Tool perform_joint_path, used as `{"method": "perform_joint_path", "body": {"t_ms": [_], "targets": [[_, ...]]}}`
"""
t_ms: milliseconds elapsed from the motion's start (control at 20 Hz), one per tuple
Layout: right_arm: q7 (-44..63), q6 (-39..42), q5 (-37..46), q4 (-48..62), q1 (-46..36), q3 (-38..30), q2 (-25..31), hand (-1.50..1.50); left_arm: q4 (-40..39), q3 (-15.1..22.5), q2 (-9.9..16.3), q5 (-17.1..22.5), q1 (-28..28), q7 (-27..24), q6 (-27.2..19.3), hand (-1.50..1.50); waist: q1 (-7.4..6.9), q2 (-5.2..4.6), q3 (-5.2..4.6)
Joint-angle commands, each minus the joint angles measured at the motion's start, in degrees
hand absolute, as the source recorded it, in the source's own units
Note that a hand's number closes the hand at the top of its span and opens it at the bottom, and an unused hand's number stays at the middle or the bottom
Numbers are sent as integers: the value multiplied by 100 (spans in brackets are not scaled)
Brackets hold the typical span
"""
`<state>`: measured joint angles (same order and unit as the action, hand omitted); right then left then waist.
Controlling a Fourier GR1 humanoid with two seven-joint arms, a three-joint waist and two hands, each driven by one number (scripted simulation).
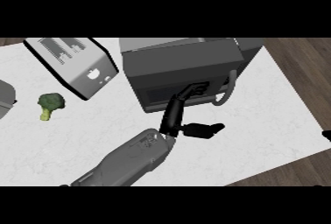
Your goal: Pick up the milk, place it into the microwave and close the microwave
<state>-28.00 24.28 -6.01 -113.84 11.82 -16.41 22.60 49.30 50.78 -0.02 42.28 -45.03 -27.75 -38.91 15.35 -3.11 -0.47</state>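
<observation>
The dark grey microwave (184,57) stands at the back middle of the white counter (258,131). Its door (161,94) is slightly ajar, with a curved handle (227,89) at the right side. My left hand (173,118) reaches up from the lower middle. Its straight fingers (191,91) touch the door's front, and the thumb (207,129) points right. The hand is open and holds nothing. No milk shows anywhere. Only a black sliver of my right hand (327,134) shows at the right edge.
A light grey toaster (74,65) with two slots in its top lies tilted at the back left. A broccoli floret (50,104) sits on the counter at the left, near a grey object (5,99) at the left edge. Wooden floor (304,65) lies beyond the counter's right edge.
</observation>
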Motion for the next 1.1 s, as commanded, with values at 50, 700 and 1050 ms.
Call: {"method": "perform_joint_path", "body": {"t_ms": [50,700,1050], "targets": [[14,-211,397,-134,-332,-310,355,150,-103,-390,2,483,-332,-136,-247,-150,94,-89,-9],[152,-310,466,83,-947,-406,618,150,-302,-308,2,1127,-583,-458,-438,-150,107,-199,20],[203,-330,528,196,-1163,-343,676,150,-411,-264,2,1338,-570,-767,-462,-150,136,-258,23]]}}
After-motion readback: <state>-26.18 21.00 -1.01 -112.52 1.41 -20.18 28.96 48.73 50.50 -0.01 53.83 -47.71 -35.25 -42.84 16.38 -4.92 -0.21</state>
